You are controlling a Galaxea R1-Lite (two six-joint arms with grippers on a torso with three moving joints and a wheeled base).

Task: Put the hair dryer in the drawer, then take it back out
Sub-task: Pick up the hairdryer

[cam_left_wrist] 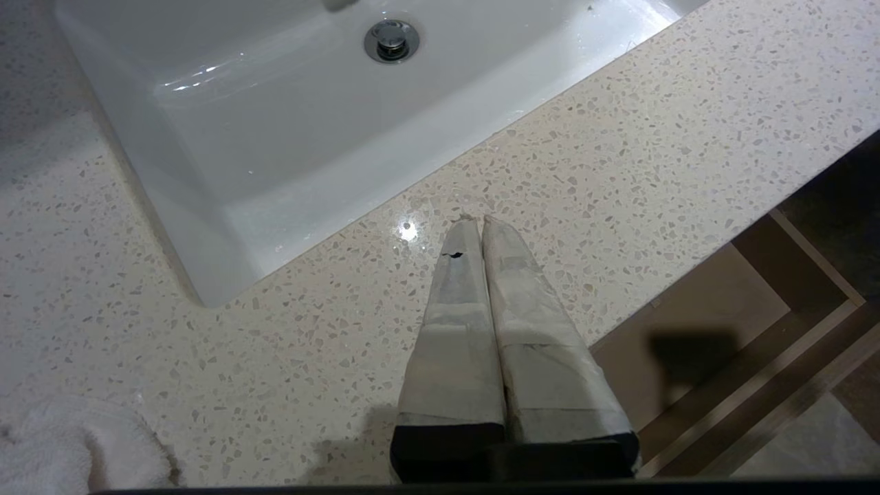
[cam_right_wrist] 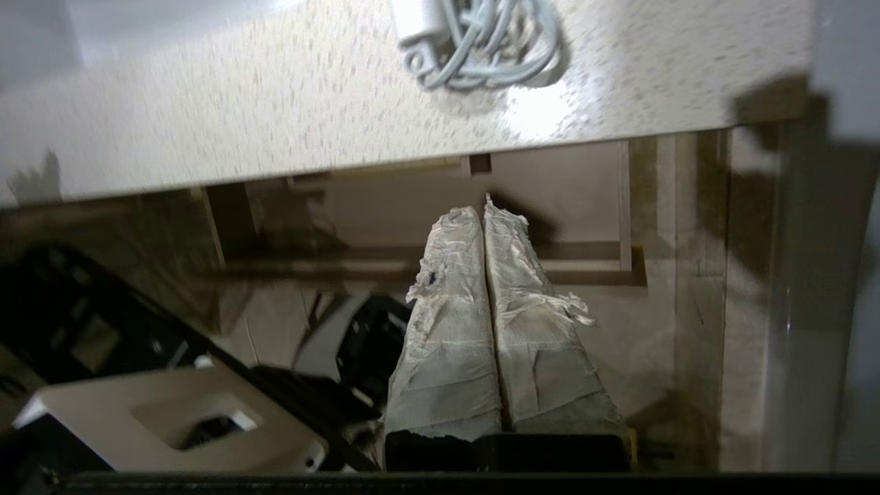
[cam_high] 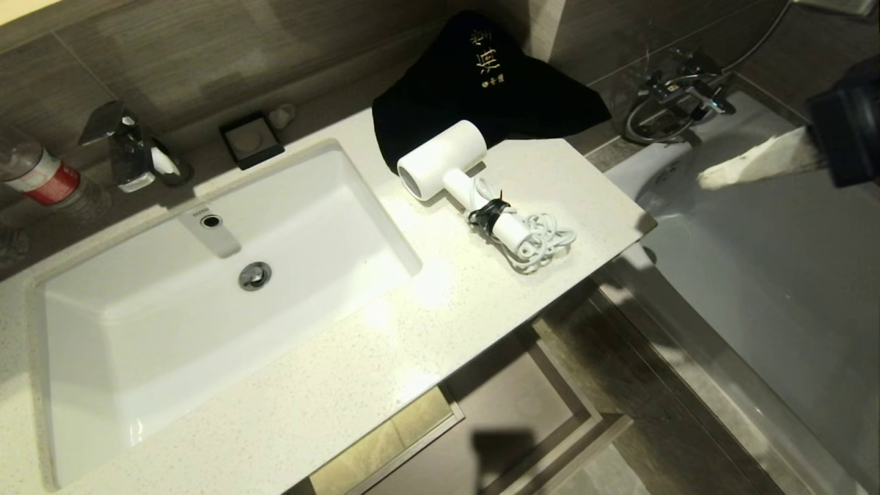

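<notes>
Hair dryer [cam_high: 445, 162]: lying on its side on the speckled worktop [cam_high: 357, 357], right of the sink [cam_high: 137, 385], barrel toward the black cloth bag [cam_high: 481, 82] at the wall, handle pointing to the worktop's front edge. Cord [cam_high: 543, 242] coiled at the handle's end, bound by a black strap [cam_high: 489, 214]. Untouched; nothing gripping it.

Drawer [cam_high: 512, 399]: already pulled out below the worktop's front edge, grey-brown wood grain, nothing visible in the part that shows. Sits lower than the dryer and nearer the robot, slightly to the left of it in the head view.

Right hand [cam_right_wrist: 485, 206]: fingers pressed together, empty. Out in front of the worktop's edge, over the open drawer, with the coiled cord visible beyond the edge in the right wrist view. At the right edge of the head view.

Left hand [cam_left_wrist: 474, 221]: fingers pressed together, empty, parked above the worktop just in front of the sink. White towel [cam_left_wrist: 75, 447] at one corner of the left wrist view.

Step in hand, as judged: approach to the first pick-up; placing not begun.

Next move calls for: spreading the right hand's fingers before contact; bringing it over the worktop edge to the dryer; closing across the handle between barrel and strap, or across the barrel. Loose cord loops likely to snag or trail, so worth gripping clear of them. Then lowering into the drawer.
</notes>
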